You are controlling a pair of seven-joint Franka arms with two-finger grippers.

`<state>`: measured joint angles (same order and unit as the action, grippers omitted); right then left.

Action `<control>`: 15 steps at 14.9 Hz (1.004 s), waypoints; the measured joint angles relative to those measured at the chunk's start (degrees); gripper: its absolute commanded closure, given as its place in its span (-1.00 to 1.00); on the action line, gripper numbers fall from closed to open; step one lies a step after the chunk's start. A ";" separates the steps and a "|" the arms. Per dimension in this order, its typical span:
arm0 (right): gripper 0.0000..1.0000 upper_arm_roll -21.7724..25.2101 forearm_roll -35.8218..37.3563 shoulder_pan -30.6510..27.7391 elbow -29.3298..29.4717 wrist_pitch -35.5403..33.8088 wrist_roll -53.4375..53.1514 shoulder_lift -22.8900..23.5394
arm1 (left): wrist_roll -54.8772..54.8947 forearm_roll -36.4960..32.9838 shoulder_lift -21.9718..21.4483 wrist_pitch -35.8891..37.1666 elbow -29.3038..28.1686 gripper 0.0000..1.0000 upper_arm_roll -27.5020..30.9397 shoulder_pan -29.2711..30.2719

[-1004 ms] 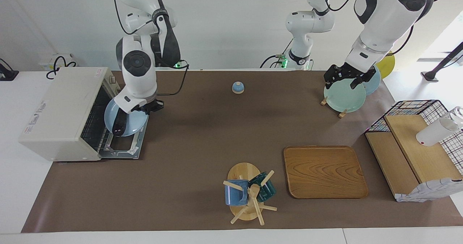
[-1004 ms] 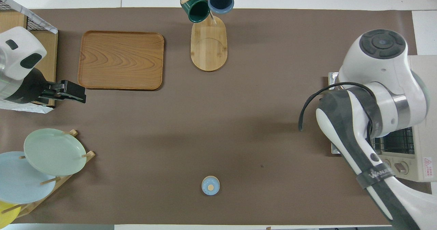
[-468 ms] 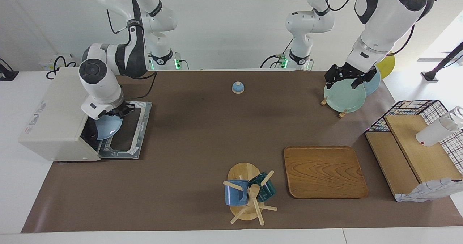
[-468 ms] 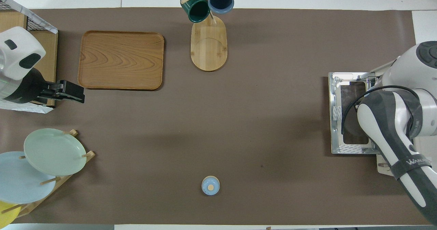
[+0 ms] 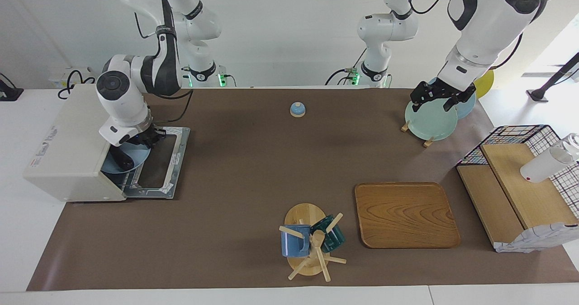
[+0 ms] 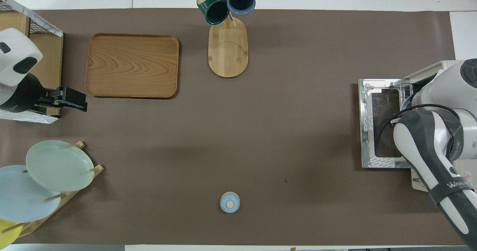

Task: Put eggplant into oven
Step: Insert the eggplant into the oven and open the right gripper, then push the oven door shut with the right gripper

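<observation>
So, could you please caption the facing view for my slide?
Right gripper sets blue plate with eggplant into open oven.

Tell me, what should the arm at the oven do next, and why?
Probably let go and draw the right gripper back out: the blue plate with the eggplant already sits in the open oven.

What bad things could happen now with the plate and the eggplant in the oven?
The blue plate with the eggplant is only partway into the oven, so it might tip or slide out toward the open door. The right gripper is at the plate's edge and could drag it when it pulls away. The left gripper waits beside the plate rack.
</observation>
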<state>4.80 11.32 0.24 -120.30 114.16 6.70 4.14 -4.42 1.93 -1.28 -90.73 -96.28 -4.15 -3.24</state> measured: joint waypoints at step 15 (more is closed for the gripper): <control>1.00 -1.29 -2.30 9.95 -1.43 11.14 -10.78 2.83 | 0.00 -0.01 0.00 0.00 0.00 -1.00 0.00 0.00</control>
<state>3.51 9.02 10.20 -121.73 125.30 -4.07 6.97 -4.42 1.92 -1.28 -90.73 -96.27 -4.15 -3.24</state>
